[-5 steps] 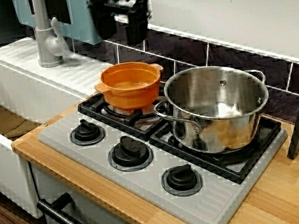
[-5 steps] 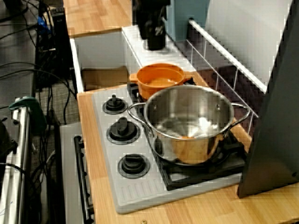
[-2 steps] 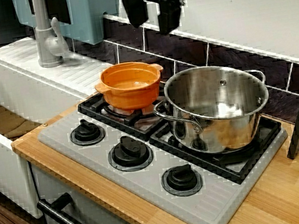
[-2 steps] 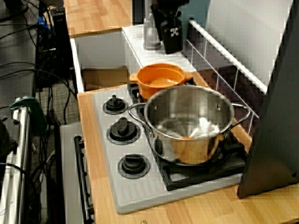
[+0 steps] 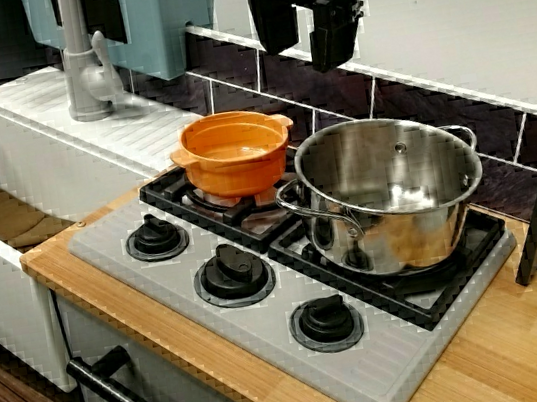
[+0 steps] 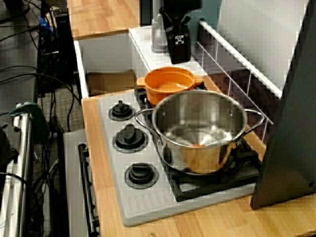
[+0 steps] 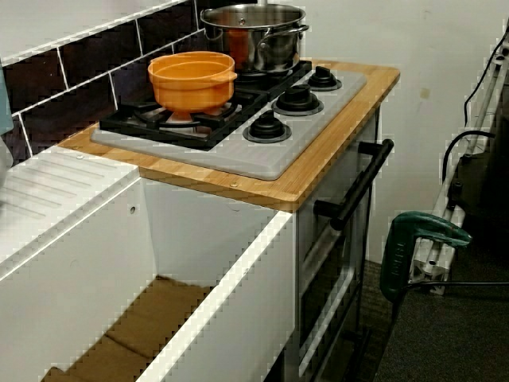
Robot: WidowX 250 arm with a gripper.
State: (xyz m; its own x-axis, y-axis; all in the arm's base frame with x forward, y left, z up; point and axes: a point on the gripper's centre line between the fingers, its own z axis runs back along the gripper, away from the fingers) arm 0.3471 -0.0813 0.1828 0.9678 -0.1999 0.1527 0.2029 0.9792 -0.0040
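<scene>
Gripper (image 5: 304, 52) hangs empty, jaws wide apart, above the back of the stove (image 5: 271, 352). The orange pot (image 5: 236, 150) sits nearest, below it toward the faucet (image 5: 80, 57). The steel pot (image 5: 388, 188) sits below on the other side. The gripper touches neither.

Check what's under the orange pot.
The orange pot sits on the stove's black grate. The burner beneath is mostly covered by the pot.

Orange pot (image 5: 235, 151): one
Steel pot (image 5: 388, 188): one
Knobs (image 5: 233, 272): three
Burner grates (image 5: 169, 186): two
Faucet (image 5: 80, 57): one
</scene>
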